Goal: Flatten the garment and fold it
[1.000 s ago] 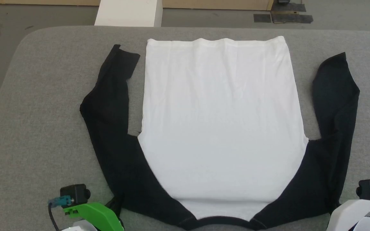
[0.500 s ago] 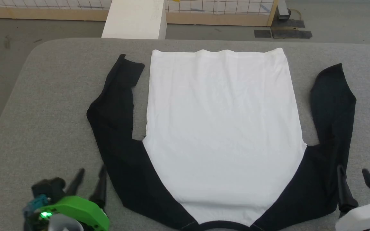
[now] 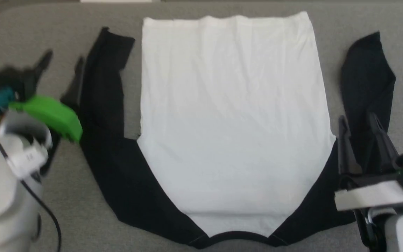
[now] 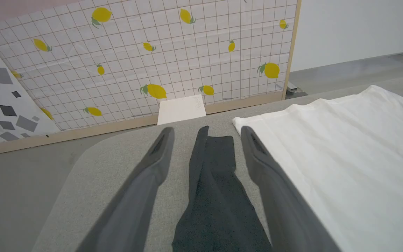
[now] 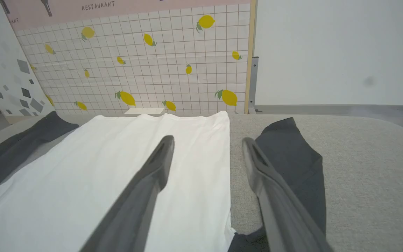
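The garment (image 3: 233, 115) lies spread flat on the grey table (image 3: 362, 14), white body in the middle, hem far from me and black neckband (image 3: 238, 236) nearest me. Its black left sleeve (image 3: 103, 91) and right sleeve (image 3: 366, 77) run along either side. My left gripper (image 3: 63, 61) is open beside the left sleeve; in the left wrist view that sleeve (image 4: 215, 182) lies between and below the spread fingers of the gripper (image 4: 206, 131). My right gripper (image 3: 358, 119) is open above the right sleeve near the armpit; in the right wrist view this gripper (image 5: 207, 139) straddles the body's edge (image 5: 187, 168).
The table's rounded far-left corner (image 4: 82, 157) drops to grey floor. Beyond the far edge stand a white block (image 4: 181, 110) and a lemon-patterned tiled panel (image 4: 152, 63). Bare table surface lies outside both sleeves.
The head camera has tilted down, so the garment sits higher in view. Both grippers came forward; the left climbed along the left sleeve and the right moved over the right sleeve, fingers now spread.
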